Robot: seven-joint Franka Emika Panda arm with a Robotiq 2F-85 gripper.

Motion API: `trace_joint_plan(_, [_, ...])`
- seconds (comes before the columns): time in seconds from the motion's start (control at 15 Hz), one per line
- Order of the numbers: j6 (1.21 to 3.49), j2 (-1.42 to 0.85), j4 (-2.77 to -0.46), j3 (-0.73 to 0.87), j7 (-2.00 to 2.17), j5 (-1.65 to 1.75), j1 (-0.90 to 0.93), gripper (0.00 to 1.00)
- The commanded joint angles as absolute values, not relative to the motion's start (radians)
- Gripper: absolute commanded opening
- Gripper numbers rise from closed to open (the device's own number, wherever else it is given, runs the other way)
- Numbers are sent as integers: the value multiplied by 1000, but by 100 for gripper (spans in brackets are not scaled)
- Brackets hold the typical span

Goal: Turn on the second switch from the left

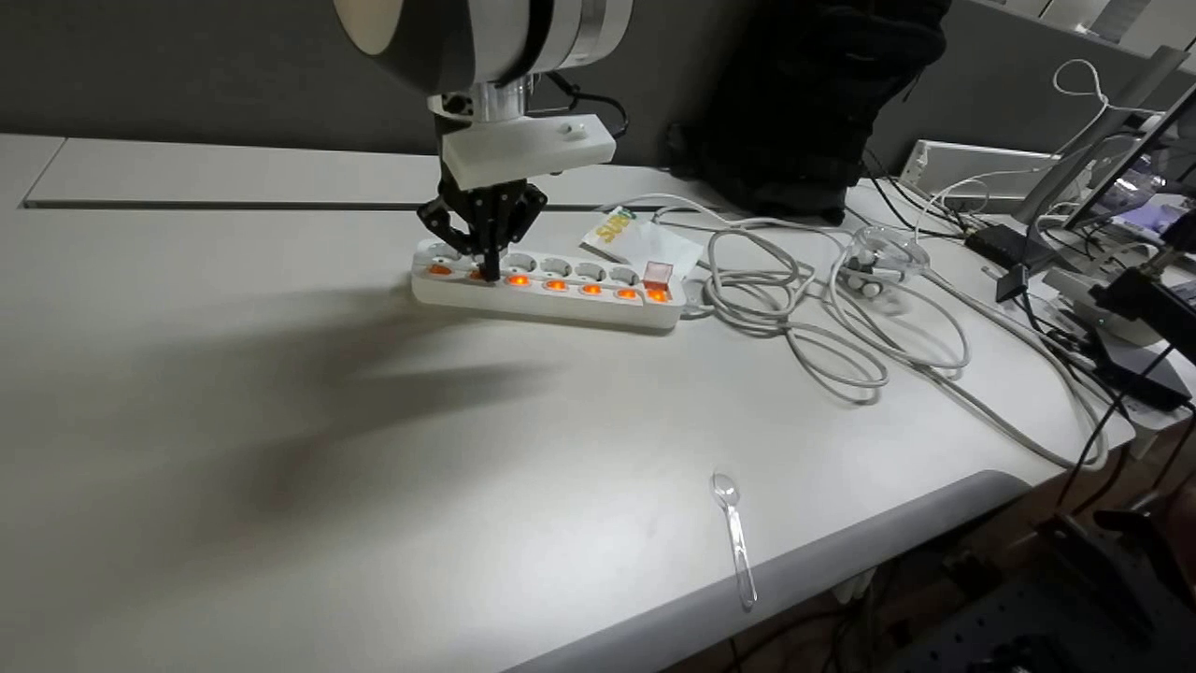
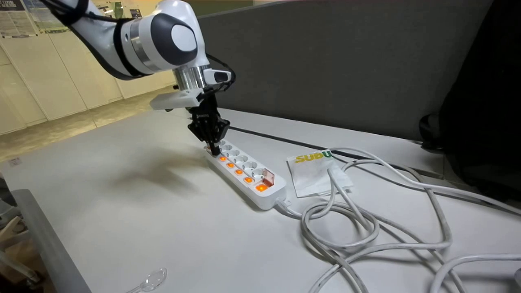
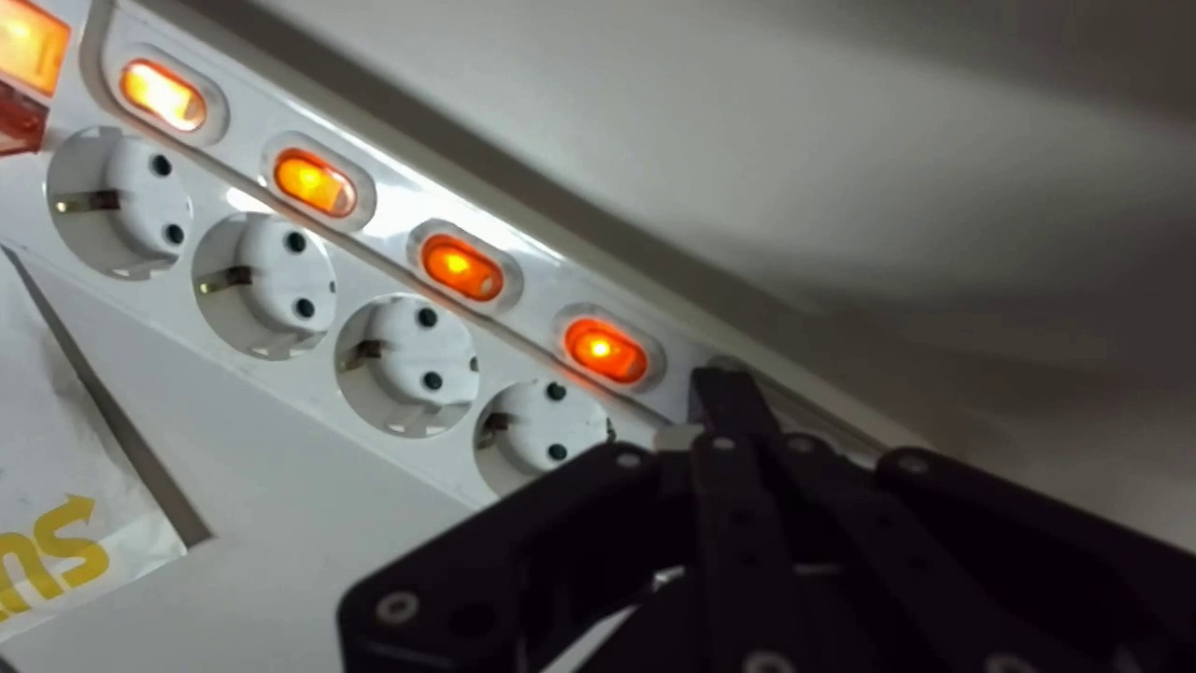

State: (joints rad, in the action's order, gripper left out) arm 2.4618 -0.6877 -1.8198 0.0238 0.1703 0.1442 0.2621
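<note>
A white power strip (image 1: 561, 307) lies on the table with a row of orange switches beside its sockets; it also shows in an exterior view (image 2: 266, 200) and the wrist view (image 3: 392, 201). The second switch from the left (image 1: 477, 275) is mostly covered by my fingertips. The leftmost switch (image 1: 439, 269) looks dull orange, and the switches to the right, such as the third switch (image 1: 518, 279), glow brightly. My gripper (image 1: 489, 269) is shut and points down at the second switch, touching or nearly touching it. In the wrist view, my fingertips (image 3: 729, 381) hide that switch.
A looped white cable (image 1: 775, 290) runs from the strip's right end. A paper napkin (image 1: 645, 241) lies behind the strip. A clear spoon (image 1: 735, 542) lies near the table's front edge. A black backpack (image 1: 813, 93) stands at the back against a grey partition (image 2: 325, 69).
</note>
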Motion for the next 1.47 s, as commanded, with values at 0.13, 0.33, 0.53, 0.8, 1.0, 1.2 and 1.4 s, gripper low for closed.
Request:
trace_joint_plan(0.13, [2512, -673, -1836, 3, 199, 149, 273, 0])
trace_joint_plan(0.33, [2555, -663, -1849, 11, 210, 158, 287, 0])
trace_joint_plan(0.53, [2590, -659, -1859, 14, 211, 156, 295, 0])
trace_joint_plan(0.8, [2615, -656, -1871, 20, 215, 153, 297, 0])
trace_joint_plan(1.0, [2611, -641, -1887, 17, 212, 141, 289, 0])
trace_joint_plan(1.2, [2601, -673, -1852, 5, 180, 141, 279, 0])
trace_joint_plan(1.4, [2601, -675, -1853, 4, 177, 142, 279, 1])
